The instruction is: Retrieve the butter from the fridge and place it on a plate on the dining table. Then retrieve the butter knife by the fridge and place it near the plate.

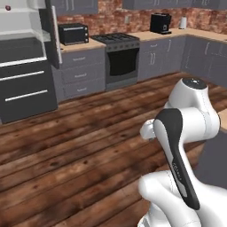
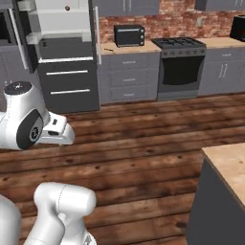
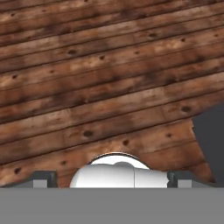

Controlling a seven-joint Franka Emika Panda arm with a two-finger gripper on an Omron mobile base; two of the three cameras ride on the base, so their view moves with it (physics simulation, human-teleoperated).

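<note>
The fridge (image 1: 26,84) (image 2: 67,81) stands across the room with its upper door swung open on white shelves. On the counter beside it lies the butter knife (image 2: 109,49), a small dark sliver. A corner of the dining table (image 2: 228,165) (image 1: 223,119) shows close by on the right. My gripper (image 3: 111,179) is open, pointing down at the bare wooden floor with nothing between its fingertips (image 3: 43,178). The arm is folded close above the base. The butter and the plate are out of view.
A small red ball (image 2: 67,8) sits on a fridge shelf. Along the brick wall stand a black toaster oven (image 2: 129,35), a stove (image 2: 181,67) and grey cabinets (image 1: 80,73). Wide wooden floor (image 2: 143,139) lies between me and the fridge.
</note>
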